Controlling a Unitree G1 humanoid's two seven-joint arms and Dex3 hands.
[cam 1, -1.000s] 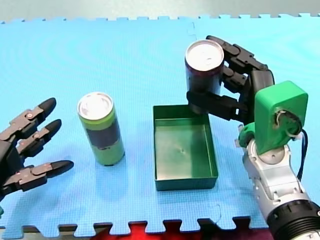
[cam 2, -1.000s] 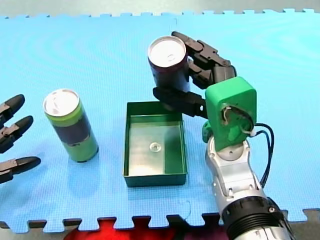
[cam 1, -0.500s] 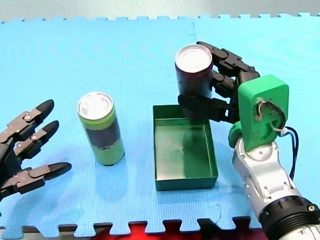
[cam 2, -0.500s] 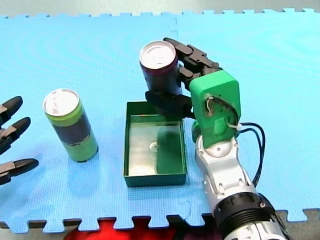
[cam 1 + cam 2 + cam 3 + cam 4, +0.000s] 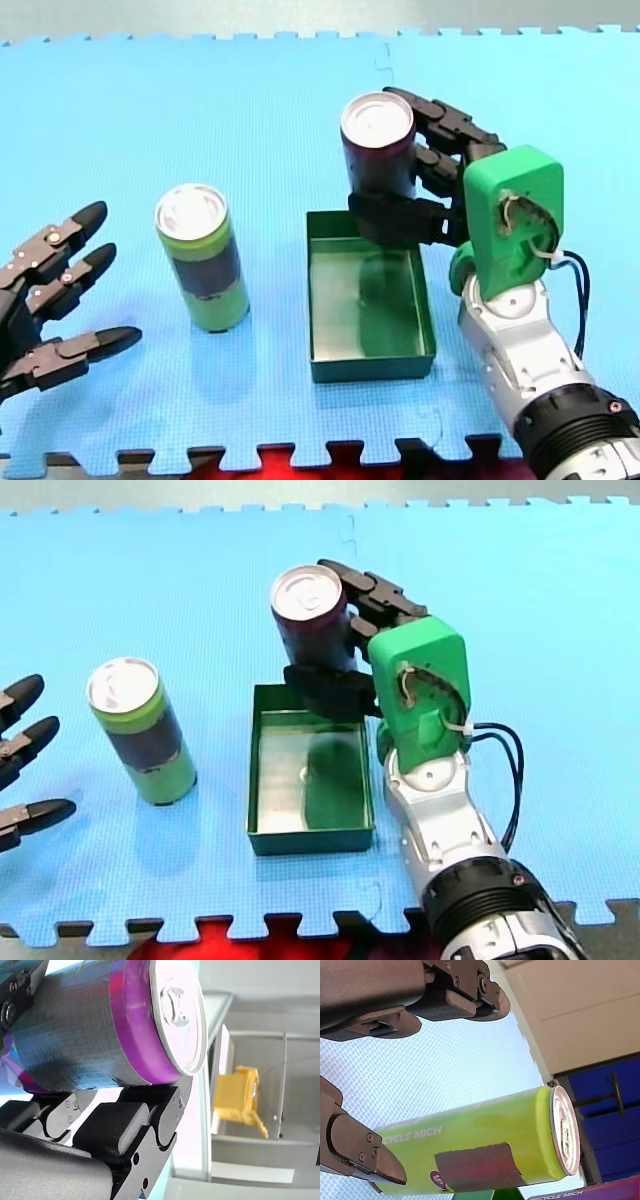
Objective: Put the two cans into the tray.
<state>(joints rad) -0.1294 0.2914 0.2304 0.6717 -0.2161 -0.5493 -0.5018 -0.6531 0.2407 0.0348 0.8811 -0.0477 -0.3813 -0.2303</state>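
My right hand (image 5: 405, 185) is shut on a purple can (image 5: 378, 150) and holds it upright in the air over the far end of the green tray (image 5: 322, 300). In the first wrist view that can (image 5: 95, 1030) lies across the black fingers (image 5: 125, 1125). A green can (image 5: 203, 258) with a dark band stands upright on the blue mat, left of the tray. My left hand (image 5: 55, 300) is at the left edge, apart from the green can and holding nothing. The second wrist view looks at the green can (image 5: 485, 1152) past dark fingers (image 5: 360, 1160).
The blue foam mat (image 5: 200, 110) covers the whole work surface, with its jigsaw front edge (image 5: 300, 455) near me. The tray has low walls and nothing inside but a small mark on its floor (image 5: 308, 774).
My right hand has carried the purple can leftward and slightly nearer, from beside the tray's far right corner to over its far end. The left hand shifted slightly; the green can stayed put.
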